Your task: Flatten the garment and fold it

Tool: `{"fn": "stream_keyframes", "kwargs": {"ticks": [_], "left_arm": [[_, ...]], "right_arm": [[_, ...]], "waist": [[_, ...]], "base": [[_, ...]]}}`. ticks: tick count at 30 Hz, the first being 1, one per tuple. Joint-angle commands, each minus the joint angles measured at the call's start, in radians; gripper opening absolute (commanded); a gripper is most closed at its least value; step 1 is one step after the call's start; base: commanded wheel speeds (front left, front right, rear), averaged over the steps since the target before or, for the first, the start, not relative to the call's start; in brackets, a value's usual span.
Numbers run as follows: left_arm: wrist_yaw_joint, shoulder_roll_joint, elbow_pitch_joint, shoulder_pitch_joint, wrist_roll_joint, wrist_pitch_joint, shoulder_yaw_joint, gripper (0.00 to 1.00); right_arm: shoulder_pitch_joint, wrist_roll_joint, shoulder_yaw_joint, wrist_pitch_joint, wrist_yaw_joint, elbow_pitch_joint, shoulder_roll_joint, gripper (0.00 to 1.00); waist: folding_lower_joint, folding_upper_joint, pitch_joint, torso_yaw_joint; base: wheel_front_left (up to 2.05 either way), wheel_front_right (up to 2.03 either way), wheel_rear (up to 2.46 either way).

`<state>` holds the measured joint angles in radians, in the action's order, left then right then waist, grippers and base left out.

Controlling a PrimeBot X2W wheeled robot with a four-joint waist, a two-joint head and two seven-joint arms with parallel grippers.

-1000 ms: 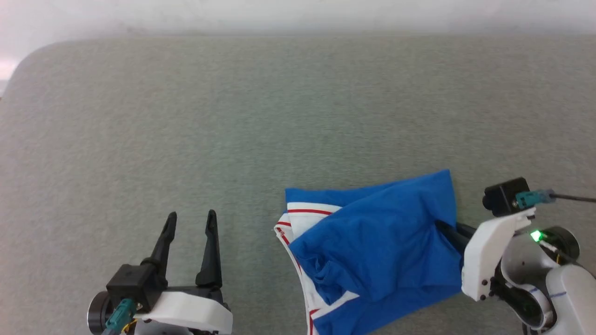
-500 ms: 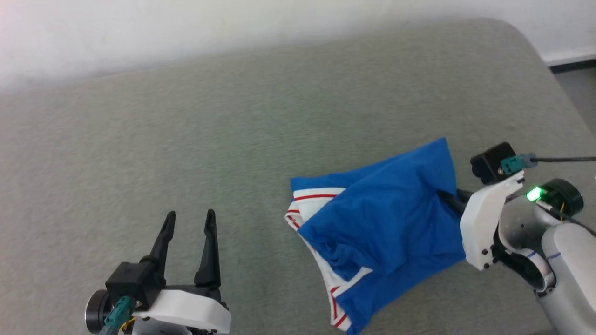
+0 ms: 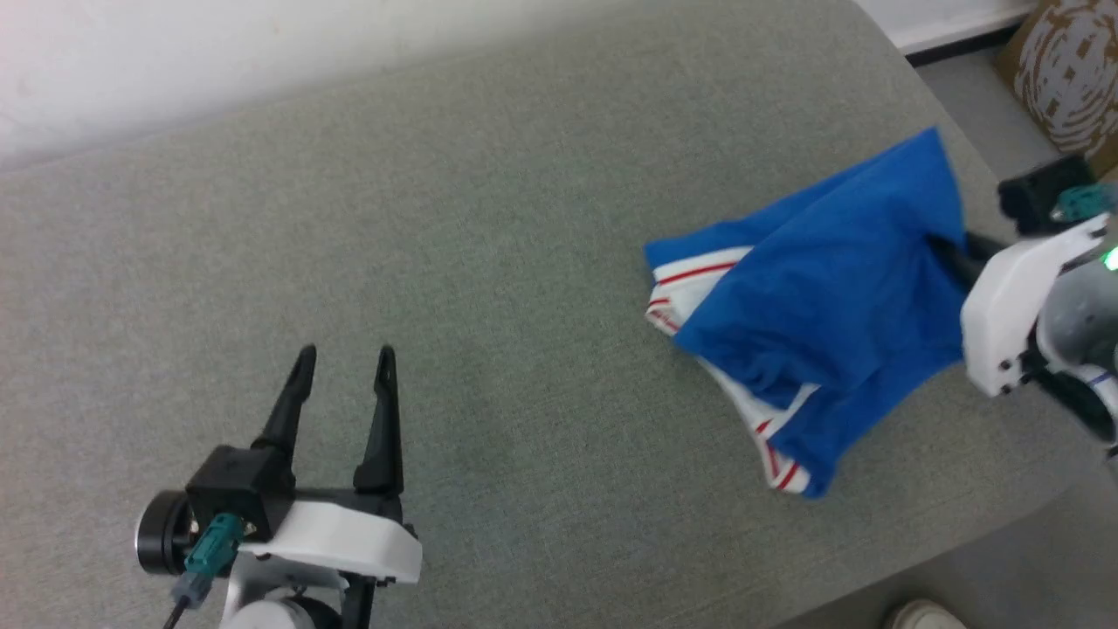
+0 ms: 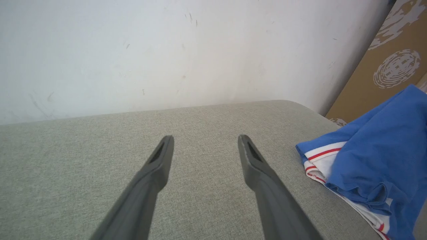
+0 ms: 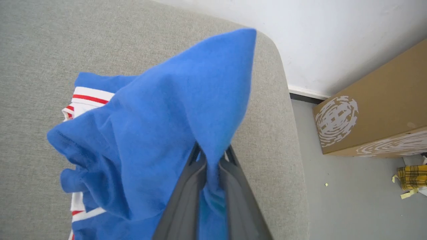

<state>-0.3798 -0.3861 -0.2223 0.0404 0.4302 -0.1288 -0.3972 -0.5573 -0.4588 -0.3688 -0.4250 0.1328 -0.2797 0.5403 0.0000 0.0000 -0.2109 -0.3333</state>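
Garment (image 3: 821, 323) noted at the right of the head view: a royal-blue jersey T-shirt, bunched and creased, on the grey-green upholstered surface (image 3: 437, 218) near its right-hand rounded corner. White trim with thin red stripes is exposed along its left and lower edges; one blue corner is drawn up into a peak toward the upper right. Right gripper (image 5: 210, 160) is seen at the bottom centre of the right wrist view, its two dark fingers clenched on a fold of the blue fabric, which is pinched between them and stands up past the tips. In the head view these fingers are largely buried in the cloth at the right edge. Left gripper (image 3: 345, 354) is recorded at the lower left of the head view, jaws released and spread wide with nothing between them, over bare upholstery and well apart from the garment. A printed cardboard box (image 3: 1070, 79) is seen at the upper right, on the floor beyond the surface, and a pale shoe (image 3: 926, 616) at the bottom edge.
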Motion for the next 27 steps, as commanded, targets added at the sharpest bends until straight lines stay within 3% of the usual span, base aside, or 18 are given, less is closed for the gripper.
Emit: {"fn": "stream_keyframes", "kwargs": {"ticks": [1, 15, 27], "left_arm": [[-0.007, -0.013, -0.017, 0.031, -0.018, 0.01, 0.0, 1.0], [-0.03, -0.042, -0.093, 0.175, -0.114, 0.069, -0.015, 1.0], [-0.032, -0.042, -0.102, 0.244, -0.155, 0.08, -0.034, 1.0]], "right_arm": [[-0.041, 0.007, -0.002, 0.027, -0.002, -0.017, 0.022, 0.0], [-0.219, 0.056, 0.041, 0.173, -0.002, -0.185, 0.22, 0.0], [-0.262, 0.114, 0.129, 0.242, -0.002, -0.417, 0.202, 0.0]], "waist": [[0.0, 0.0, -0.077, 0.006], [0.0, 0.0, -0.305, 0.074], [0.0, 0.0, -0.386, 0.097]], "base": [[0.0, 0.0, 0.0], [0.0, 0.0, 0.0], [0.0, 0.0, 0.0]]}}
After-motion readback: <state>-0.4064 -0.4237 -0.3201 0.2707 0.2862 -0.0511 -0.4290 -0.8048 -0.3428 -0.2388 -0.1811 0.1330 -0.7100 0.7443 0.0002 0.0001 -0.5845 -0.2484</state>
